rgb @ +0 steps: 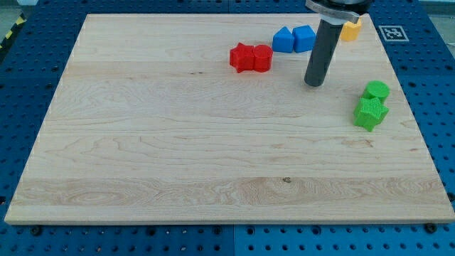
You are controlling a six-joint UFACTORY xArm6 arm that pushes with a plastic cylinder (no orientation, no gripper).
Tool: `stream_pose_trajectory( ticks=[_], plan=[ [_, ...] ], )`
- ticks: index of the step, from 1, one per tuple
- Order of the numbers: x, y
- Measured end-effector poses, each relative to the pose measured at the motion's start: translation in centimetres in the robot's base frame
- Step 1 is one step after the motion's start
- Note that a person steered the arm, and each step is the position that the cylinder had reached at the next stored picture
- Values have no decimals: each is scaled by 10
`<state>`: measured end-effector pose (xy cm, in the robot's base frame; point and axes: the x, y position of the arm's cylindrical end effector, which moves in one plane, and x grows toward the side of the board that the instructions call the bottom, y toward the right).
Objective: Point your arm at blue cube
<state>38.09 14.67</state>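
Tabletop: a pale wooden tabletop [178, 142] with visible grain, lying on a blue perforated base [28, 85].
End effector: a straight dark rod with no jaws to part or close, so there is nothing to call apart or together; it holds nothing. My tip [313, 84] rests on bare wood toward the 1 o'clock part of the board.
Green blocks: a green star-like block [370, 113] and a green rounded block [377, 90] touching at the 3 o'clock edge, near my tip at its 4 o'clock.
Red blocks: a red star-like block [242, 57] and a red rounded block [262, 58] side by side, at my tip's 10 o'clock.
Blue cube: the small blue plastic cube [303, 38] sits close to my tip, at its 12 o'clock, touching a blue wedge-topped block [284, 40] on its 9 o'clock side.
Yellow block: a yellow block [350, 29], shape partly hidden behind my rod, at the cube's 2 o'clock.
Handling: I judge the cube light, rigid and easy to slide on smooth wood; no grasp is needed, only a short approach toward its near face without nudging it or its neighbour.
Markings: a black-and-white square tag [392, 33] on the base at the 1 o'clock corner; no readable writing.
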Motion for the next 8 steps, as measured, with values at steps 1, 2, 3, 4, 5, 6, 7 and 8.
stream_pose_trajectory(
  ticks=[1,2,3,4,5,6,7,8],
  plan=[
    [-13,-3],
    [-49,-6],
    [-50,15],
    [-65,40],
    [-82,51],
    [-91,51],
    [-116,51],
    [-144,48]
  ],
)
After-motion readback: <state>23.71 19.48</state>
